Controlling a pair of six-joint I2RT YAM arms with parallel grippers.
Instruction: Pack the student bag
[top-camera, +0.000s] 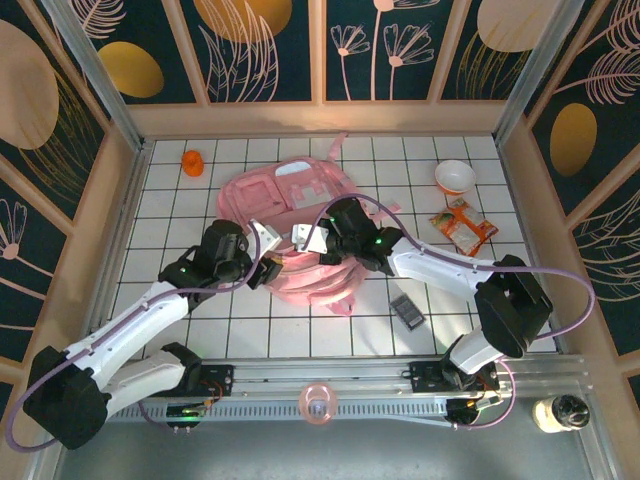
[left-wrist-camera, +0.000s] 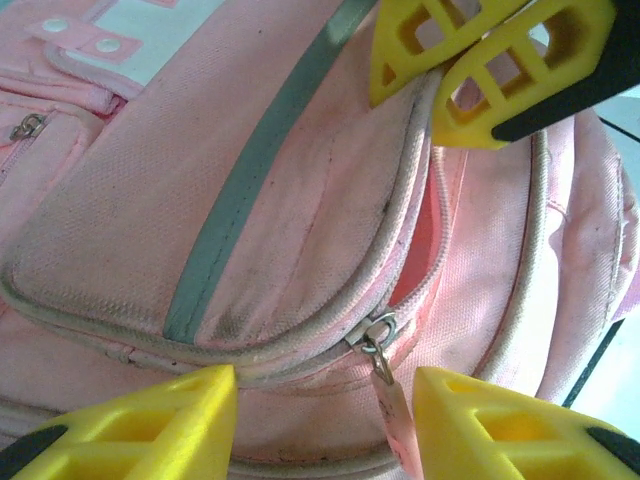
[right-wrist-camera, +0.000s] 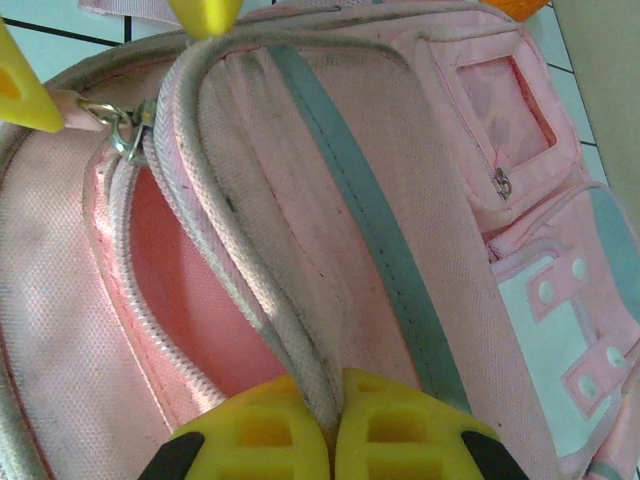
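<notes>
Pink student bag (top-camera: 290, 195) | right end effector (right-wrist-camera: 333, 412) pinching flap (right-wrist-camera: 300, 240) | left end effector (left-wrist-camera: 325, 400) apart, maybe astride zipper (left-wrist-camera: 378, 345)

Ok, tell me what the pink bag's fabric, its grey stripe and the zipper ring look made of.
The student bag: woven cloth, likely canvas or polyester, with a matte finish; a coarse weave shows, with some grubby marks.
The grey stripe: a smoother sewn-on tape, possibly reflective; no weave is visible on it.
The zipper ring: metal, judging by its silvery shine.
</notes>
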